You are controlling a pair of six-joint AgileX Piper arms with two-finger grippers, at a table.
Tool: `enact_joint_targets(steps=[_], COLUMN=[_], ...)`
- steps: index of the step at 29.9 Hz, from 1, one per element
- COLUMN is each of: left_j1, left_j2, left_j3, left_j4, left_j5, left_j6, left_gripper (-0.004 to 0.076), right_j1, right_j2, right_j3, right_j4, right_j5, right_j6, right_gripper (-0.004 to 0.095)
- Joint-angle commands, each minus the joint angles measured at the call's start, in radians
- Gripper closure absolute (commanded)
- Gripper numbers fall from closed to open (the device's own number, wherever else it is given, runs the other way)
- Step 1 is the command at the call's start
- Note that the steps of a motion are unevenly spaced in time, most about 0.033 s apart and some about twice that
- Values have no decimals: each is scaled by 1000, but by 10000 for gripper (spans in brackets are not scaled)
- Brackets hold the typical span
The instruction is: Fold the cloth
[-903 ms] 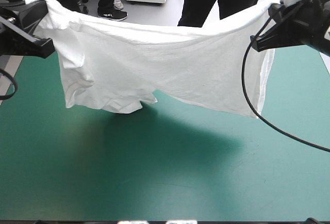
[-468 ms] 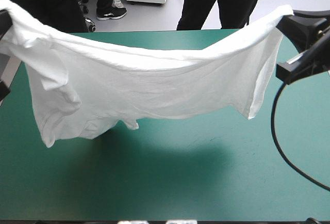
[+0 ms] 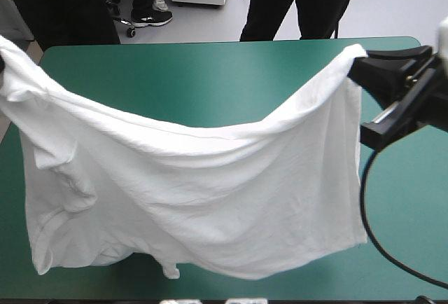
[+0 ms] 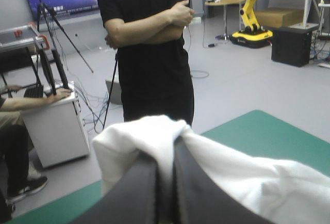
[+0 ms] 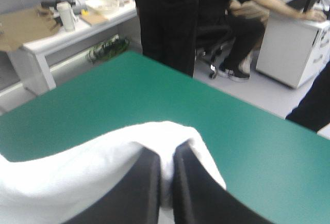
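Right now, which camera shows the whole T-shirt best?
The high view. There the T-shirt hangs spread wide over the teal-green table, sagging in the middle. Each wrist view shows only a bunched white corner, pinched in the left claw or the right claw.

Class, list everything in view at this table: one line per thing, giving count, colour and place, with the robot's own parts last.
table: one, teal-green cover, filling most of the high view.
T-shirt: one, white, hanging over the table, held up by two corners and sagging between them.
left gripper: one, black, at the T-shirt's left corner, jaws shut on it.
right gripper: one, black, at the T-shirt's right corner, jaws shut on it.
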Motion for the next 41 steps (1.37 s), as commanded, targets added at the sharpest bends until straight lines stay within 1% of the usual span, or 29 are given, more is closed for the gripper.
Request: enact_joint_targets(steps=[1,5,8,11,15,20,21,25,30,33,36,41], left_j1=[-2,-2,-2,-2,-2,-2,-2,-2,-2,-2,-2,-2], left_j2=[28,58,92,158,267,397,422,513,607,655,701,767], left_j3=[50,179,283,365,426,427,427,427,427,427,425,424], left_j4=[30,34,41,57,81,130,139,141,163,188,203,216], left_j5=[-48,-28,-28,-34,-105,-218,-247,-348,-455,-534,-603,-674], left_j6=[-36,-47,-57,-59,-59,-59,-59,-63,-68,-92,-108,-108], left_gripper=[741,741,741,741,741,741,741,741,741,741,741,741], right_j1=[-4,-4,-4,-4,-4,-9,-23,-106,-222,-262,-282,-282], right_j2=[0,9,21,40,94,193,219,306,397,442,481,544], right_j3=[120,307,412,496,546,548,548,534,532,532,532,532], right_j4=[4,-11,-63,-126,-251,-455,-479,-469,-405,-386,-382,-379], right_j5=[-2,-6,-25,-77,-129,-200,-225,-281,-368,-407,-436,-480], right_j6=[-1,-1,-1,-1,22,66,79,81,41,25,15,-3], right_gripper=[925,925,925,925,926,926,925,925,926,926,926,926])
